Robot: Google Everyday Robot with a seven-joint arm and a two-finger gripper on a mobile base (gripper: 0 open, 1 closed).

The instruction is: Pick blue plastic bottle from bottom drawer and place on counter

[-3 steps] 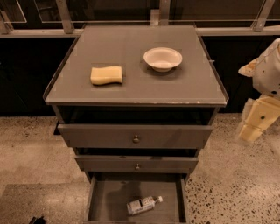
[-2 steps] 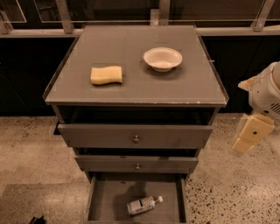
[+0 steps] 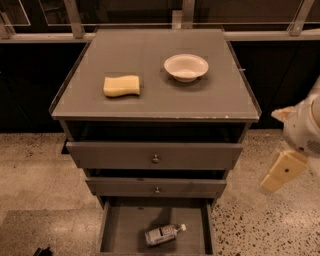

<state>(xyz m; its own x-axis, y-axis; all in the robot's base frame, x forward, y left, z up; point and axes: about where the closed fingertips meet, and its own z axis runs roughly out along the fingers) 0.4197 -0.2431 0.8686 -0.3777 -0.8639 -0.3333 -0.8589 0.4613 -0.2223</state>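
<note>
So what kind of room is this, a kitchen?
Probably not a home kitchen, more likely a robot test space. A lone grey drawer cabinet stands on a speckled floor before metal-framed glass panels, and a robot's gripper hangs at the right, beside the cabinet.

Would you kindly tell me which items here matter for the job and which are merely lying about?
Job: blue plastic bottle lying in the open bottom drawer; counter; gripper, right of the cabinet.
Lying about: yellow sponge, white bowl, both on the counter.
</note>
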